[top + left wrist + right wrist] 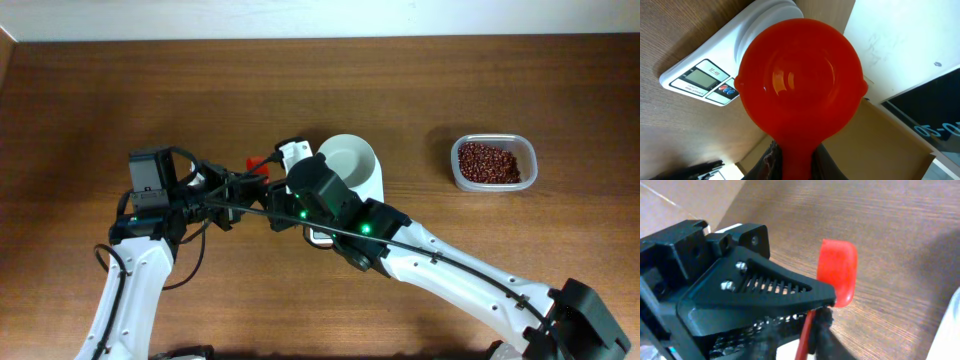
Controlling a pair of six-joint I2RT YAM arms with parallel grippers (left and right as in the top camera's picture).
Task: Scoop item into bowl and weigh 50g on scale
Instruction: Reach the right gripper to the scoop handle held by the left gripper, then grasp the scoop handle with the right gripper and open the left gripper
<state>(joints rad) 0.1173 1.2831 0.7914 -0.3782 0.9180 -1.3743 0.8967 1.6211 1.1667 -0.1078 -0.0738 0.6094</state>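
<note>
Gripping the red scoop (800,80) by its handle, the left pincer (797,162) is clamped tight. It turns the cup toward its wrist camera, which shows it empty. The right pincer (799,339) sits close against it. Its blurred dark fingers stand on either side of a thin red strip that looks to be the same handle, but whether they grip it cannot be told.

Just beside both pincers, the white bowl (352,160) rests on the scale (715,55), whose grey display and three buttons face the left wrist camera. The reading is too small to make out. What shows of the bowl's inside is bare white.

The beans (488,162) lie heaped in a clear tub (530,178) at the right of the table (150,80). They are well apart from both pincers, with the bowl and scale in between.

By this showing the task is barely begun. The tool is in hand and the bowl is on the scale, yet no scoop is filled, nothing is tipped in, and the weighing is all left to do.
</note>
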